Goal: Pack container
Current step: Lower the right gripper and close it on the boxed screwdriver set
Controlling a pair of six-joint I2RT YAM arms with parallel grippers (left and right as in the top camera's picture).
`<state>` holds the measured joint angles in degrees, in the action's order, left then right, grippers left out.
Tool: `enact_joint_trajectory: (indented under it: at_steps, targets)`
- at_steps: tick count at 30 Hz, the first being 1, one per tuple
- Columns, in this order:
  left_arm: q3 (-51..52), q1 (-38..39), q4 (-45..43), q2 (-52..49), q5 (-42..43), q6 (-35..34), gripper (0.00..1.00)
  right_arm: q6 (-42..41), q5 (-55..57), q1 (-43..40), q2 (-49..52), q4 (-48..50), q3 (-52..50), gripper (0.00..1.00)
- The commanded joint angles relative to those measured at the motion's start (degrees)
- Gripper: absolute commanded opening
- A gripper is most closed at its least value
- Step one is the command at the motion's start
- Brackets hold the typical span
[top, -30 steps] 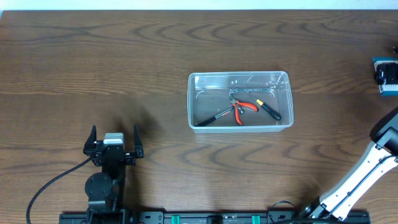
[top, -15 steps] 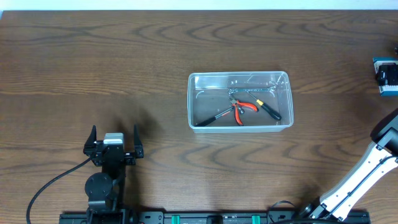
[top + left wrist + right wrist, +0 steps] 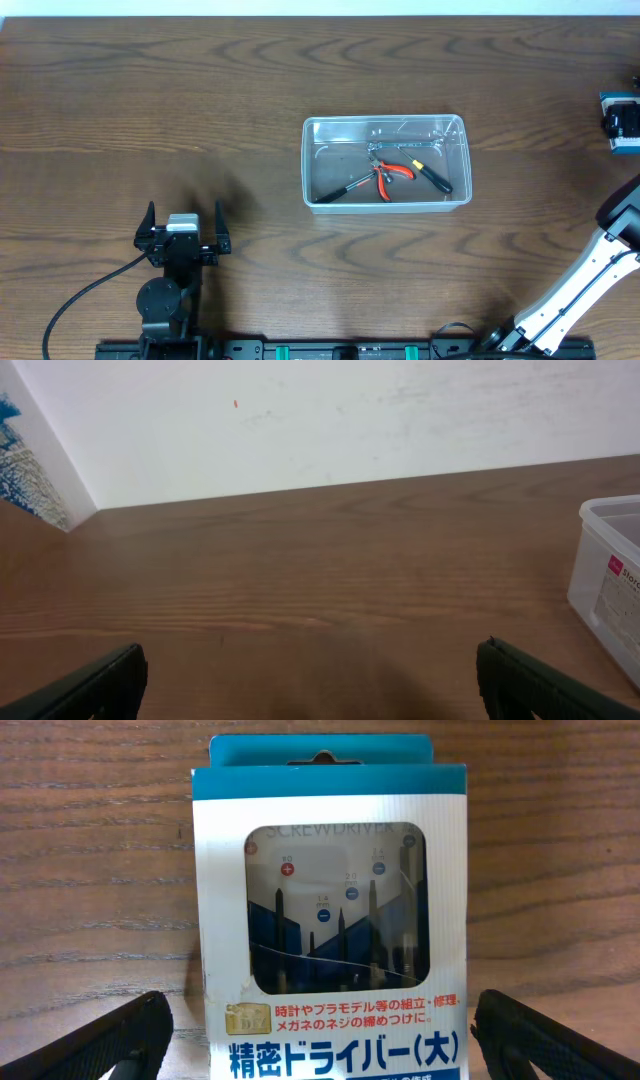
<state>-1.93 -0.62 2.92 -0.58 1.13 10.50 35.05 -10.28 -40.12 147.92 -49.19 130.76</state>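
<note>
Presently, container (image 3: pixel 330 160) location: centre of the overhead frame, slightly right of middle, standing on the wooden table (image 3: pixel 200 90); in the left wrist view its clear wall with a label sticker shows at the right edge (image 3: pixel 608 575).
Container contents: red-handled pliers (image 3: pixel 393 172) at the middle of the floor; a black-handled tool (image 3: pixel 345 188) lying to lower left of them; a black tool with a yellow band (image 3: pixel 433 176) lying to their right. All three meet near the pliers; exact contact cannot be told.
Left gripper (image 3: pixel 185 228) (image 3: pixel 312 685): lower left of the overhead frame, well apart from the container; fingers spread wide, nothing between them.
Right gripper (image 3: pixel 322 1040): fingers spread, one at each lower corner of the right wrist frame, flanking the box; whether either touches it cannot be told.
Screwdriver set box (image 3: pixel 330 920) (image 3: pixel 622 120): blue and white, lying flat on the table at the right edge of the overhead frame; screwdrivers show through its window.
Right arm (image 3: pixel 585 285): white link rising from the lower right of the overhead frame.
</note>
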Motion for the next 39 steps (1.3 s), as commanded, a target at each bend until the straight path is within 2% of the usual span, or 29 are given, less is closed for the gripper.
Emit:
enact_joint_trajectory:
  at_steps: [1,29,34,39]
  targets:
    - [1.7,0.07,1.01,0.31,-0.28,-0.28,0.98,0.81,-0.94,-1.09,0.52,-0.09,0.7,0.99]
    - [1.7,0.07,0.98,0.31,-0.28,-0.28,0.98,1.44,-2.67,-1.99,2.23,0.63,0.7,0.99]
    - [1.7,0.07,1.01,0.31,-0.28,-0.28,0.98,1.46,-4.26,-1.99,2.23,1.92,0.7,0.84]
    - [1.7,0.07,0.98,0.31,-0.28,-0.28,0.98,1.44,-7.13,-1.97,2.23,2.34,0.7,0.8]
